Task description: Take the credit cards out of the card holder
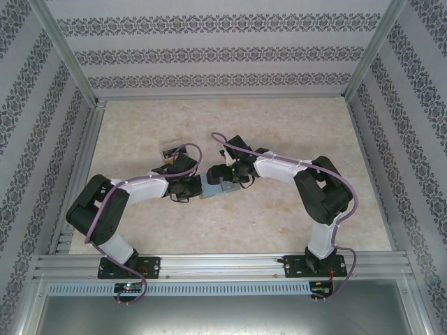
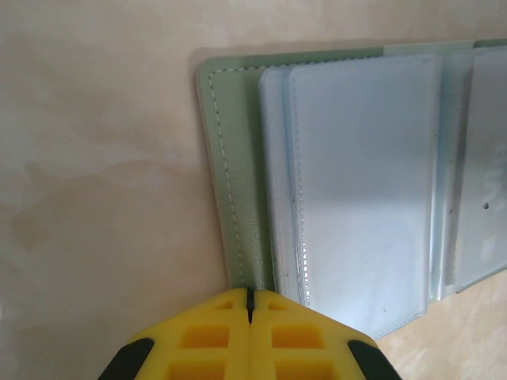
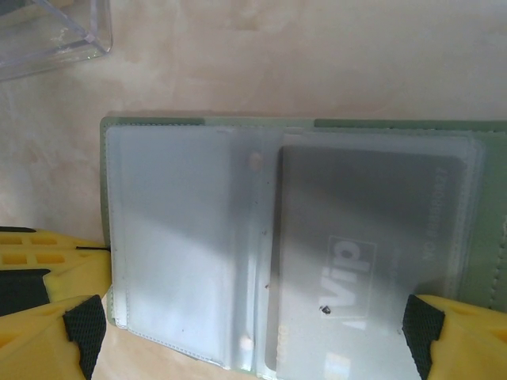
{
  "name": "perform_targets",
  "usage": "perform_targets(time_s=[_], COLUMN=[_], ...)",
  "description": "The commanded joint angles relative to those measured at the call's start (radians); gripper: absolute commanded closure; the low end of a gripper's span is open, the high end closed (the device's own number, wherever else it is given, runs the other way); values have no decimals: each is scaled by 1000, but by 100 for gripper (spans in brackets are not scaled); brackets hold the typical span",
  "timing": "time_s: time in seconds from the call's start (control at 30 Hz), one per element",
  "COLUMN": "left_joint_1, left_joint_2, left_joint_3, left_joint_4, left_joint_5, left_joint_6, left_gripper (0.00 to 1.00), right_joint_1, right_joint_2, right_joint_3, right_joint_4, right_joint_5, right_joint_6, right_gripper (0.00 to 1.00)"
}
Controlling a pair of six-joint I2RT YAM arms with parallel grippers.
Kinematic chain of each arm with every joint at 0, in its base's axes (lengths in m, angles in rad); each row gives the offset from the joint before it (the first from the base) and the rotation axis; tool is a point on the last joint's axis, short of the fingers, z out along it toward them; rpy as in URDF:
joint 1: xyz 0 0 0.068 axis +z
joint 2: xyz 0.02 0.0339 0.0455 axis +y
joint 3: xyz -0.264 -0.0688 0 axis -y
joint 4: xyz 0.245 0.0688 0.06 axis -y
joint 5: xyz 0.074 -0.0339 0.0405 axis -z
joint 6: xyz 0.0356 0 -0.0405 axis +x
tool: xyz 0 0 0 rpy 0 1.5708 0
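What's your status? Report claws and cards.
Left claw shut at card holder edge. Right claw open, straddling it. Grey card in sleeve. Clear tray apart.

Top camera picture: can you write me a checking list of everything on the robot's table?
Surface: pale marbled table, no spills seen.
Job's things: card holder lies open; a grey card sits in its clear sleeve.
Clutter: see-through tray behind the left arm.
Tools: left tool shut, tips at the holder's green edge; right tool open, straddling the holder.
Cables: purple cables run along both arms.
Surroundings: patterned walls, metal frame.
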State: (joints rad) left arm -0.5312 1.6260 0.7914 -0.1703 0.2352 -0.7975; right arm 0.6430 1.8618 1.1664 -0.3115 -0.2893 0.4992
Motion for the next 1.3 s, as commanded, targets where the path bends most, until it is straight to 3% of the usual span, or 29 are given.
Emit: perform_targets(time_s=[0.0,0.73,1.27], left_joint_1=[-15,-15,-15], left_joint_2=[23,34,38], left_joint_3=[4,-1,-5], left_joint_4=[-28,-17,-1], left_joint_5=[-11,-1,18], left_joint_6=[6,7,6], left_gripper=[95,95,95], right_joint_1=[-12,-5,2], right_joint_2=[-22,10,-27], right_joint_3=[-14,-22,-21], right_joint_4=[-25,-11,86], right_joint_5=[34,-6,-172], right_joint_6=[-6,0,97], right_gripper=[2,2,2])
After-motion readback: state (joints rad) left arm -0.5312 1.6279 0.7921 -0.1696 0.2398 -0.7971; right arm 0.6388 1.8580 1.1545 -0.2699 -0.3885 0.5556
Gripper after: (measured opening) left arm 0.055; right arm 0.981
